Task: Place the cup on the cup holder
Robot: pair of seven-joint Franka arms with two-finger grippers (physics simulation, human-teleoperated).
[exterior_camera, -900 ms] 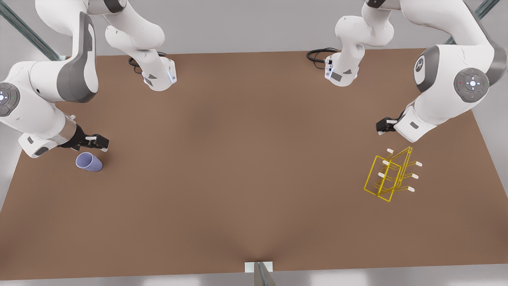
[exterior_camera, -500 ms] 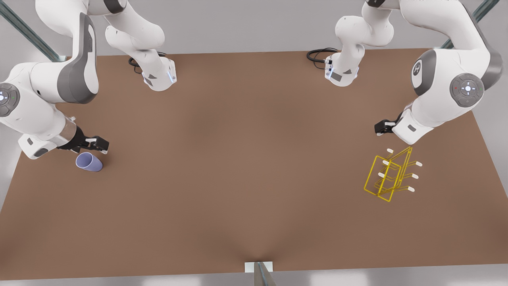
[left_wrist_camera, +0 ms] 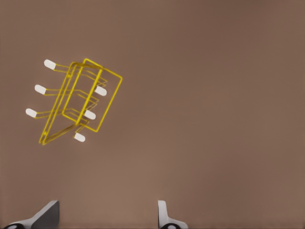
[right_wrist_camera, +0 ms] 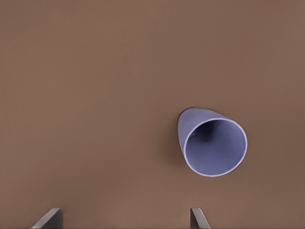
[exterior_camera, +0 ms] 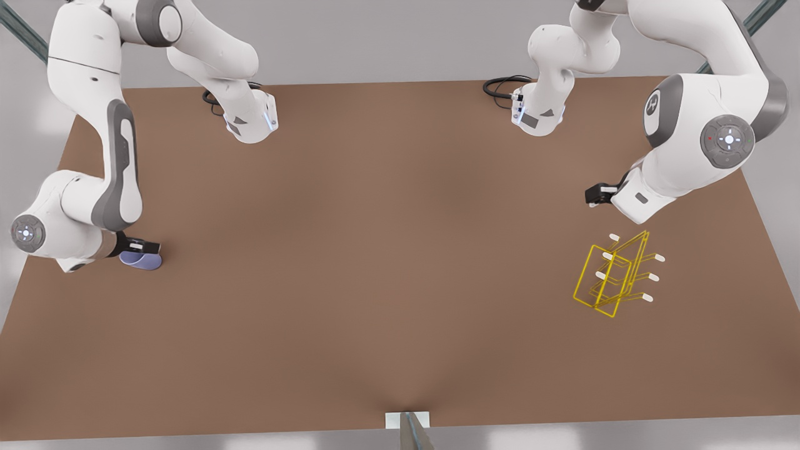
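1. You find the cup (exterior_camera: 141,260) on the desk (exterior_camera: 375,250) near the edge at the front view's left, partly covered there by the arm above it; in the right wrist view the cup (right_wrist_camera: 212,142) stands mouth up with its open rim towards the camera, and nothing touches it
2. Your right gripper (exterior_camera: 142,246) hangs just above and beside the cup in the front view; in the right wrist view its fingers (right_wrist_camera: 49,218) are spread wide with bare desk between them, and the cup sits off to one side of that gap, not inside it
3. You see the cup holder (exterior_camera: 614,275) far across the desk, near the edge at the front view's right, well apart from the cup; its yellow wire frames lean and its white-capped prongs stick out to both sides
4. Your left gripper (exterior_camera: 597,194) hovers near the cup holder, on the side towards the arm bases, without touching it; in the left wrist view its fingers (left_wrist_camera: 45,214) are spread apart over bare desk, and the cup holder (left_wrist_camera: 78,101) lies beyond them
5. You have black cables (exterior_camera: 503,85) coiled by the arm bases at the far edge of the desk
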